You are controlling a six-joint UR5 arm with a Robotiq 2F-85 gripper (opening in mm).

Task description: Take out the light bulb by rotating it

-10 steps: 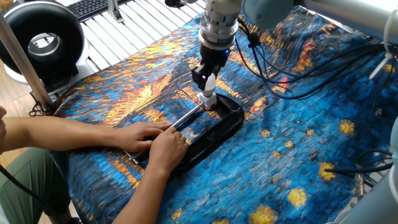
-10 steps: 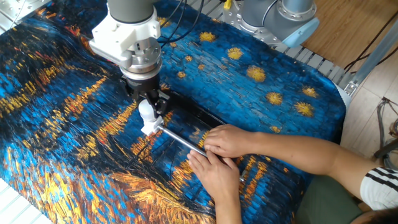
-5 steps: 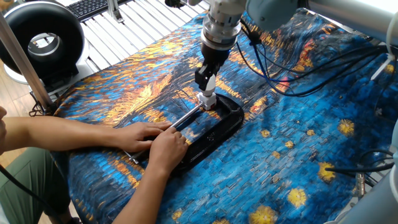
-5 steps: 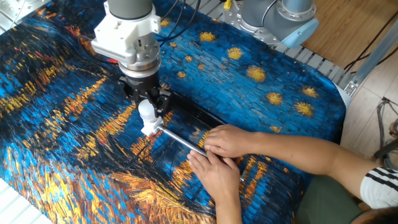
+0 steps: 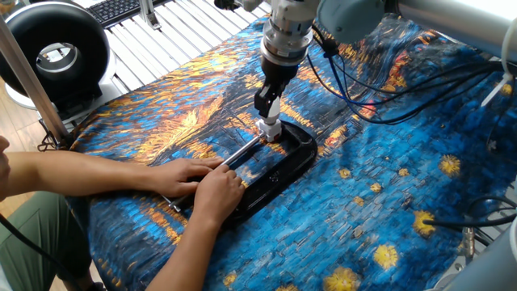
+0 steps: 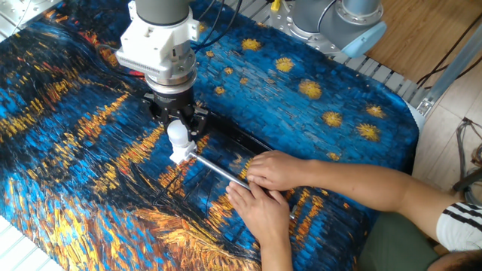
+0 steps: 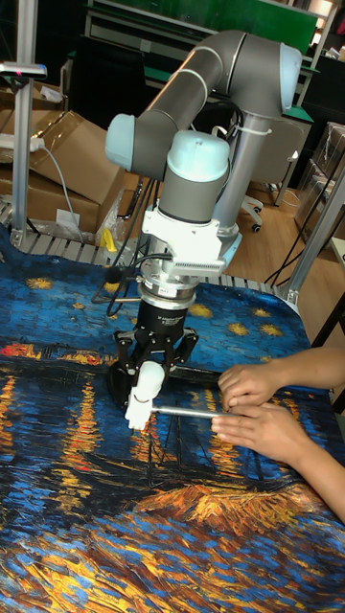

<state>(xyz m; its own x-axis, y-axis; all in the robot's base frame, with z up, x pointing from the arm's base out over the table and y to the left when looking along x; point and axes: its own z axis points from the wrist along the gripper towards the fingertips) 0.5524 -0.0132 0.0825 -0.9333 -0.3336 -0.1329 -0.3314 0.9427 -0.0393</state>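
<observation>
Between gripper (image 6: 178,129) fingers, white frosted light bulb (image 6: 178,135)

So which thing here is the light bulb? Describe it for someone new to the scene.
Follow the grey robot arm down to its gripper over the blue-and-orange cloth. The light bulb is the small white globe between the black fingers, above a short white socket on the black clamp.

We see the gripper (image 6: 179,129) pointing straight down with its dark fingers (image 6: 193,120) closed around the light bulb (image 6: 178,135), which stands upright on the short white socket (image 6: 181,156). From the socket a metal rod (image 6: 217,171) runs toward two bare hands (image 6: 277,171) pressed on the black clamp (image 6: 233,139). All of it rests on a blue and orange painted cloth (image 6: 316,98).
</observation>
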